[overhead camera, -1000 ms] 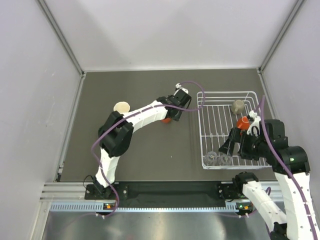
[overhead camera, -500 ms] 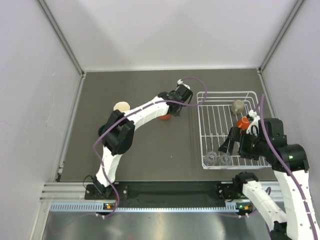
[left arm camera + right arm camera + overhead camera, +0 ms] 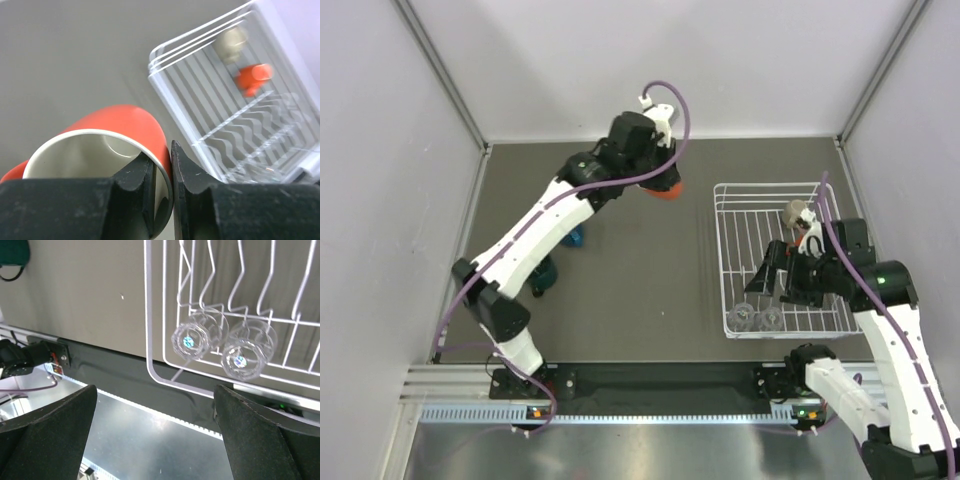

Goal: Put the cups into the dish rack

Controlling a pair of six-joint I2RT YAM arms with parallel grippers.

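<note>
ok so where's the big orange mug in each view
top external: orange mug upper middle, left of the dish rack.
left wrist: orange mug lower left, rim pinched in the left tool.
right wrist: not in it.
shared landmark: the dish rack, upper right in both wrist views.

The orange mug [image 3: 115,132], white inside, hangs tilted at upper centre, its rim pinched by the left end effector [image 3: 162,160]. The white wire dish rack [image 3: 146,300] at right holds two clear glasses [image 3: 200,335], a beige mug [image 3: 796,212] and a tiny orange cup [image 3: 254,77]. A blue mug [image 3: 574,238] and a dark green cup [image 3: 542,277] sit at left.
</note>
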